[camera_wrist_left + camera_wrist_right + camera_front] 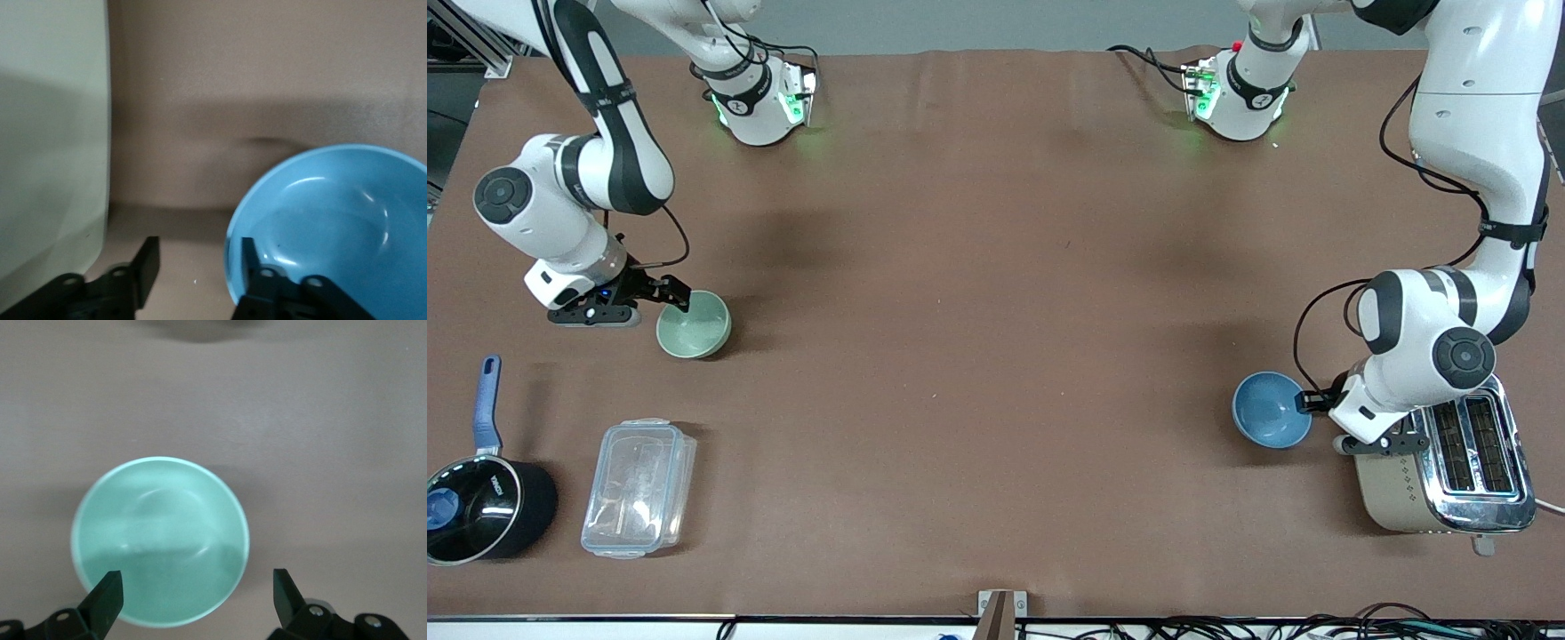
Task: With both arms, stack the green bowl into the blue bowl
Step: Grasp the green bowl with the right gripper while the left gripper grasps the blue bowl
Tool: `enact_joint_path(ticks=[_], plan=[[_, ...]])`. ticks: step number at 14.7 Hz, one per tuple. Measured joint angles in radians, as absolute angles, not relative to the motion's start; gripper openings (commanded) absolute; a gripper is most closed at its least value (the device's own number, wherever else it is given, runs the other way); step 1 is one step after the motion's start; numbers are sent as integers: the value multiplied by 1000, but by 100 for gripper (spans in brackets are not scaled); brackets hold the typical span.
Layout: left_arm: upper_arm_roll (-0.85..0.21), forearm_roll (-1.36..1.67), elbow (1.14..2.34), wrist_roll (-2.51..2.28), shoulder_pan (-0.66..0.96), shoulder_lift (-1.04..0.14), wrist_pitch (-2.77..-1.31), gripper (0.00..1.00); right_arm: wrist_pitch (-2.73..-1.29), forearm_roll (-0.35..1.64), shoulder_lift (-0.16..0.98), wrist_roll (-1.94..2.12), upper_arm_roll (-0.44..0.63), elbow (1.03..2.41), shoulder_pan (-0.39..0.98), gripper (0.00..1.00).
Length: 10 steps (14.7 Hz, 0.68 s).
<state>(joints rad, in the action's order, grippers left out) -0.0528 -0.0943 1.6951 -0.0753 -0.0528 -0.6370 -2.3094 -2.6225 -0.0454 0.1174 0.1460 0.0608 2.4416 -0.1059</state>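
The green bowl (694, 325) stands upright on the brown table toward the right arm's end. My right gripper (677, 297) is above its rim, open. In the right wrist view the green bowl (160, 540) lies below the right gripper (195, 595), one finger over its inside and the other outside the rim. The blue bowl (1271, 410) stands upright toward the left arm's end, beside the toaster. My left gripper (1312, 402) is at its rim, open. In the left wrist view the left gripper (199, 263) straddles the rim of the blue bowl (333, 227), one finger inside, one outside.
A chrome and beige toaster (1449, 471) stands right beside the blue bowl, under the left arm's wrist; its pale side (53, 133) fills one edge of the left wrist view. A black saucepan (480, 507) with a blue handle and a clear plastic box (639, 487) lie nearer the front camera than the green bowl.
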Motion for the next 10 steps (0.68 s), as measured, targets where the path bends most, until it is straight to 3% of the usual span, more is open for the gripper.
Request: enact_joint_path(ticks=[3,7,8,10], plan=[[-53,-94,1689,-76,-45,-650,-2310,1,-2736,-45,211,165,77,2459,-114,75],[-64,-92,1676,-76,-44,-647,-2308,0,-2767,-45,271,166,77,2460,-114,8],[-73,-92,1671,-78,-45,-647,-2309,0,-2767,-45,271,165,77,2459,-114,2],[-131,-92,1651,-127,-50,-646,-2306,0,-2767,-41,270,162,78,2457,-114,0]])
